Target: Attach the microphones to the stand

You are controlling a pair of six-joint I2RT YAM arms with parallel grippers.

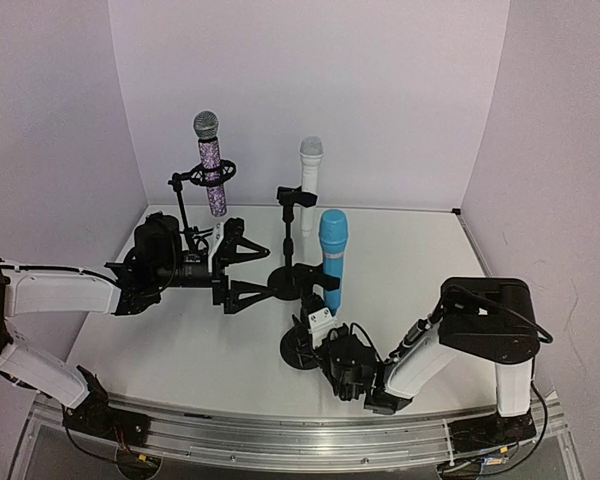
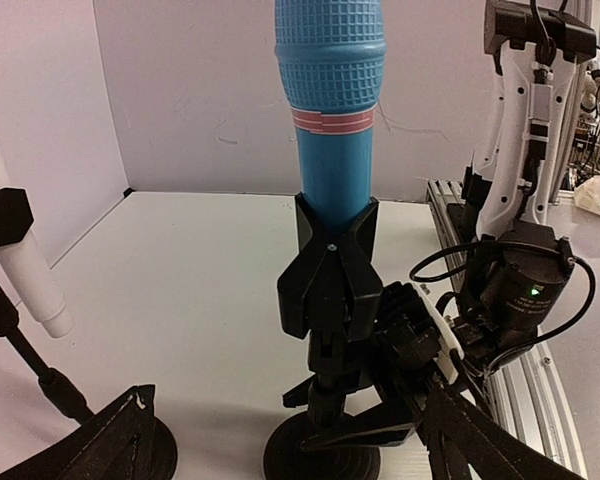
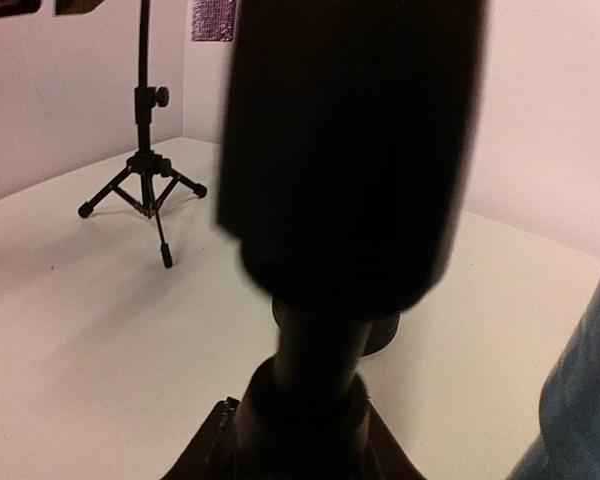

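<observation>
The light blue microphone (image 1: 332, 250) stands upright in the clip (image 2: 330, 265) of a round-based stand (image 1: 302, 352). It also shows in the left wrist view (image 2: 332, 110). My right gripper (image 1: 322, 343) is closing on that stand's lower post (image 3: 318, 370), just above the base. The white microphone (image 1: 309, 175) sits in a second round-based stand (image 1: 288, 282). The purple-glitter microphone (image 1: 210, 165) is clipped on a tripod stand (image 1: 183, 215). My left gripper (image 1: 270, 271) is open and empty, its fingers just left of the white microphone's stand, pointing at the blue microphone's stand.
The tripod's legs (image 3: 145, 185) stand at the back left near the wall corner. The right arm's base (image 2: 525, 120) and the aluminium rail (image 1: 280, 435) are along the near table edge. Walls enclose the table on three sides.
</observation>
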